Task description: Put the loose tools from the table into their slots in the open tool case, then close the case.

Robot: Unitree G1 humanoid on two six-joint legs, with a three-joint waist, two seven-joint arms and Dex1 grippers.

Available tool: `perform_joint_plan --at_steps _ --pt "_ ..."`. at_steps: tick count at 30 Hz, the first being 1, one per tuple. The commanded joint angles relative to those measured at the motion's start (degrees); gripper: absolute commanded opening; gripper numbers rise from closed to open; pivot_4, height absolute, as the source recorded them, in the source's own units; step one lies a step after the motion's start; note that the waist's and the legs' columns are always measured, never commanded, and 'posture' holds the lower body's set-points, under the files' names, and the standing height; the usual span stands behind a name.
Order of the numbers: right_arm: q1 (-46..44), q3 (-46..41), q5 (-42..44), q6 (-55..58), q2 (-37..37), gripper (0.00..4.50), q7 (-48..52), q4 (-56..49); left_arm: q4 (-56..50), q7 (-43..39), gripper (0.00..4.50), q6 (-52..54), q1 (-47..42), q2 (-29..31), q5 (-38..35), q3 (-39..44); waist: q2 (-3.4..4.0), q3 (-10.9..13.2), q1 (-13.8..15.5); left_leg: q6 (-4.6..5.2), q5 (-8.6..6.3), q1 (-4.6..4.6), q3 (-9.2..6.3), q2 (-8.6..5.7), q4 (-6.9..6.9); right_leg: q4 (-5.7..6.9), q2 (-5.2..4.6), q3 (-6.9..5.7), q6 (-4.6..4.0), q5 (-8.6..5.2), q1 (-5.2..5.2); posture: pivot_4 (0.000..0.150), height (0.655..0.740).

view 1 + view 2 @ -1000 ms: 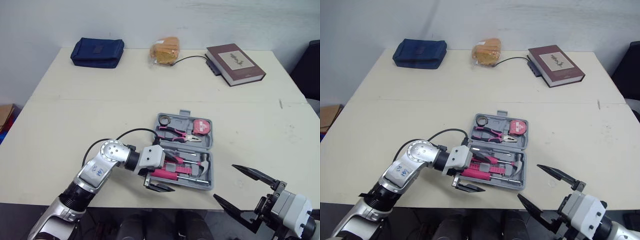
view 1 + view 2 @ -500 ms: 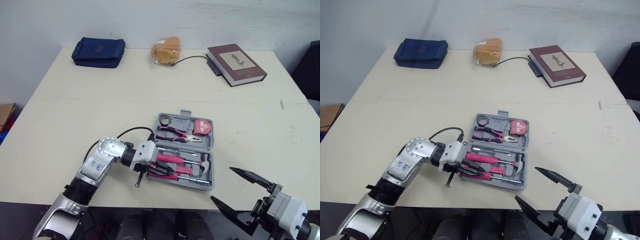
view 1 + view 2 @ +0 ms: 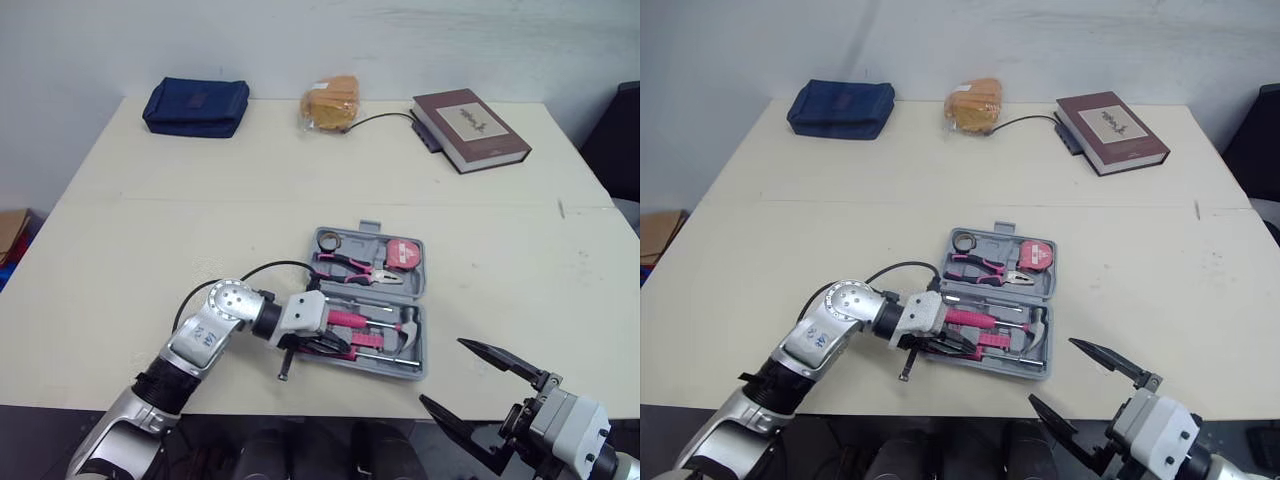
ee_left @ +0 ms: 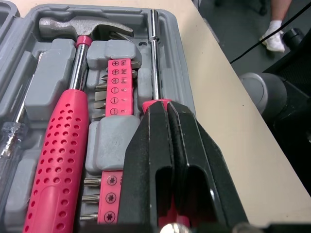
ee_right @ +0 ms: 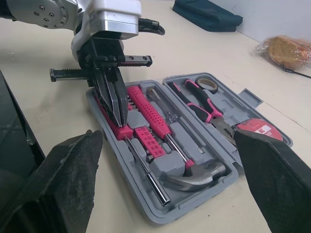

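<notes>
While fingers (image 4: 146,160) pinch one screwdriver (image 4: 154,53), one hammer (image 4: 73,102) rests.

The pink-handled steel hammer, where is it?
Left eye view: the hammer lies in the near half of the grey plastic tool case, head towards the robot's right, beside the pink bit strip.

Grey tool case (image 4: 171,53) lies open, flat near the tabletop's (image 3: 150,230) front edge; pink-handled hammer (image 4: 63,145), pliers (image 3: 352,268), screwdriver (image 4: 154,58) and red tape measure (image 3: 403,253) lie inside.
</notes>
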Motion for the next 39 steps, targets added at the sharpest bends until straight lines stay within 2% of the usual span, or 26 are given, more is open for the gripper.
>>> perform_joint_plan --at_steps 1,5,10,15,18,21,25,28,31,39 --pt "0.47 0.53 -0.28 -1.27 0.64 4.5 -0.52 -1.17 2.87 2.32 0.02 5.43 1.33 2.12 6.93 -4.9 0.04 -0.07 -0.01 0.0 0.0 0.01 0.0 0.0 0.0 0.0 0.0 0.01 0.0 0.0 0.0 0.15 0.74" --pt "-0.17 1.13 -1.03 -0.91 0.6 4.5 -0.89 -0.59 4.16 4.52 0.02 5.69 1.0 2.09 10.32 -7.67 0.19 -0.44 0.03 -0.01 -0.01 0.1 -0.02 0.01 -0.02 -0.03 0.0 0.04 -0.03 -0.02 0.13 0.15 0.74" --pt "-0.88 1.74 -1.4 1.71 1.42 4.5 -3.77 -0.95 4.15 4.62 0.02 4.7 0.87 1.56 9.78 -8.77 0.3 -1.55 0.18 0.0 -0.04 0.22 -0.1 0.09 -0.04 -0.23 -0.07 0.06 -0.28 -0.16 0.34 0.15 0.74" --pt "-0.51 -3.25 -0.48 11.25 2.39 4.5 -11.14 -2.23 1.46 -2.54 0.02 -4.9 2.4 -2.31 -6.4 2.75 0.35 -1.44 0.06 0.0 -0.06 0.02 -0.09 0.2 -0.04 -0.35 -0.21 0.08 -0.33 -0.16 0.18 0.15 0.74" --pt "0.27 -6.48 1.45 15.57 2.75 4.5 -13.41 -1.73 0.08 -4.31 0.02 -4.4 1.7 -1.77 -12.48 8.72 0.27 -1.17 0.09 -0.13 -0.06 -0.33 -0.17 0.33 -0.01 -0.17 -0.1 -0.05 -0.31 -0.05 -0.23 0.15 0.74" --pt "-0.09 -8.43 1.68 15.82 2.77 4.5 -13.19 0.34 2.5 -4.63 0.02 -4.62 1.15 -0.31 -14.4 13.29 0.32 -1.15 0.01 -0.24 0.0 -0.8 -0.19 0.34 0.02 0.04 0.17 -0.11 -0.38 -0.09 -0.78 0.15 0.74" --pt "-2.15 -9.74 0.48 16.42 2.35 3.25 -13.51 5.69 13.69 -1.29 0.0 -8.77 -2.29 1.25 -10.46 17.38 0.31 -1.1 -0.12 -0.26 0.04 -0.74 -0.13 0.05 0.03 0.07 0.35 -0.28 -0.36 -0.08 -0.78 0.15 0.74" --pt "-6.16 -7.67 -2.86 16.21 0.19 1.78 -12.8 10.33 22.78 4.65 0.0 -10.8 -5.55 -0.03 -6.23 17.96 0.07 -0.86 -0.09 -0.08 0.15 -0.76 -0.12 -0.11 0.06 0.06 0.21 -0.41 -0.2 0.04 -0.79 0.15 0.74" --pt "-9.91 -5.77 -4.99 16.49 -1.5 0.07 -12.45 13.09 26.61 5.27 0.0 -12.88 -6.87 -0.67 -3.82 17.02 -0.05 -0.76 -0.1 0.07 0.2 -0.8 -0.07 -0.14 0.05 0.02 0.01 -0.35 -0.01 0.16 -0.8 0.15 0.74" --pt "-20.56 4.11 -9.89 20.47 -4.36 0.02 -12.32 18.17 28.09 7.83 0.0 -11.56 -8.06 -4.3 0.27 14.27 -0.22 -0.64 -0.01 -0.11 0.29 -0.87 0.12 -0.31 0.08 -0.03 0.03 -0.39 0.04 0.18 -0.84 0.15 0.74"
